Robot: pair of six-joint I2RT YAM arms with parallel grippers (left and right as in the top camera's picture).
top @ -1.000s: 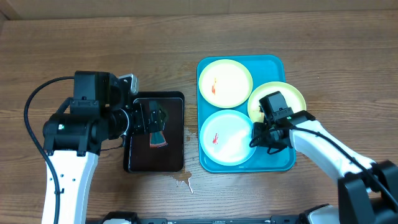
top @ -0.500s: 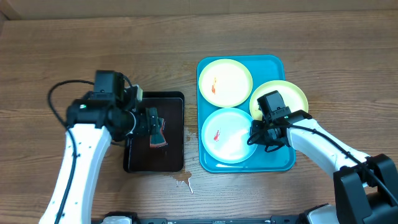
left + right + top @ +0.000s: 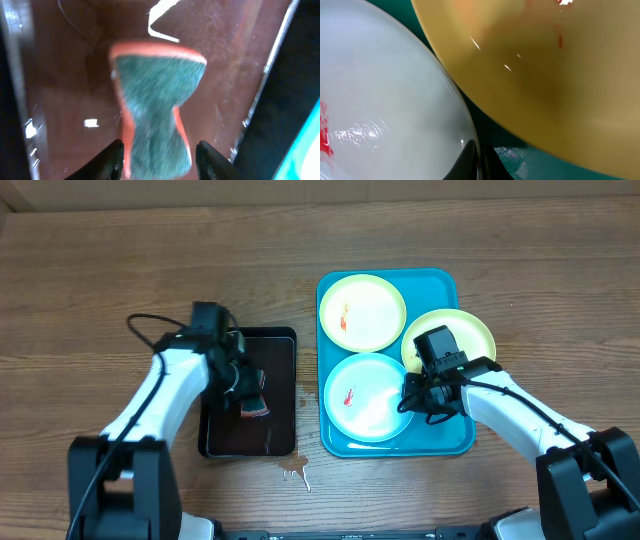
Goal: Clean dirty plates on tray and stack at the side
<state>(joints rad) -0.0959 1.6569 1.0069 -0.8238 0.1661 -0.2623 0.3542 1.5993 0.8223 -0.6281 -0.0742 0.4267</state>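
Note:
The teal tray (image 3: 441, 281) holds three plates. A yellow-green one (image 3: 362, 312) with a red smear lies at the back, a second yellow-green one (image 3: 470, 330) overhangs the right rim, and a pale blue-white one (image 3: 362, 398) with a red smear lies in front. My right gripper (image 3: 408, 402) is shut on the blue-white plate's right rim. The right wrist view shows one finger inside that plate (image 3: 385, 110), the other over the tray (image 3: 520, 155), beside the yellow-green plate (image 3: 545, 75). My left gripper (image 3: 161, 160) is open astride a green-and-orange sponge (image 3: 157, 100).
The sponge (image 3: 255, 408) lies on a wet black tray (image 3: 275, 430) left of the teal tray, with my left gripper (image 3: 245, 385) over it. A small puddle (image 3: 293, 472) sits on the wooden table in front of the black tray.
The left arm came down toward the black tray and its jaws narrowed around the sponge. The right gripper closed on the blue-white plate's rim.

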